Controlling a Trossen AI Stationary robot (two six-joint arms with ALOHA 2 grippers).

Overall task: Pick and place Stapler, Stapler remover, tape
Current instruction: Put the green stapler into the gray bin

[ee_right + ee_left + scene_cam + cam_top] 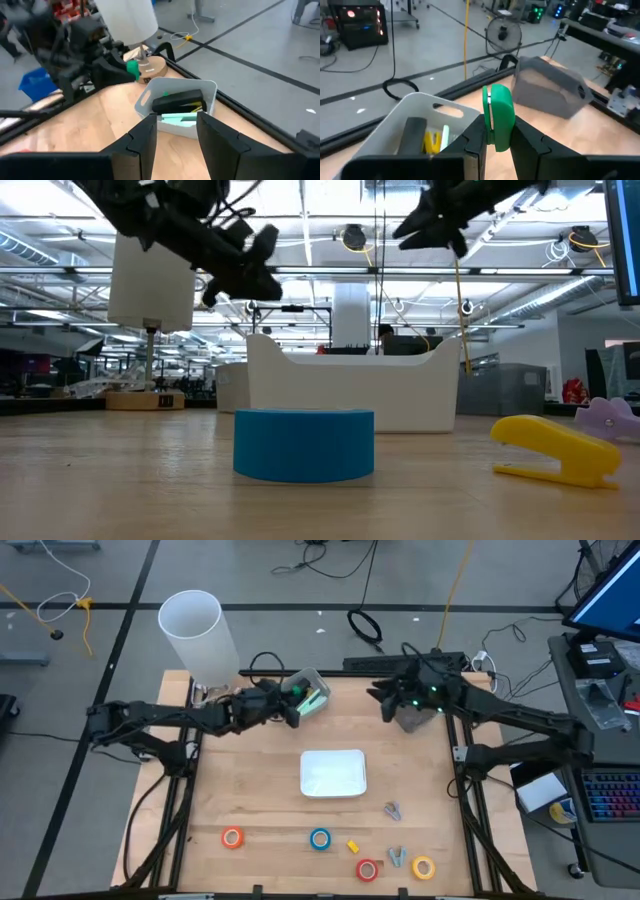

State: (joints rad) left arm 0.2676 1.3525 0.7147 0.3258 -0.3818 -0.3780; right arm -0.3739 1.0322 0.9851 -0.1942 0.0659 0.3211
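wooden table, white tray, tape rolls

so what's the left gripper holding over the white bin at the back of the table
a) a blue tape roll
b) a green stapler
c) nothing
b: the left gripper is clamped on a green stapler, just beside the white bin holding dark and yellow items.

The left arm reaches across the back of the table, and its left gripper is squeezed tight. The right arm reaches in too, its right gripper fingers apart.
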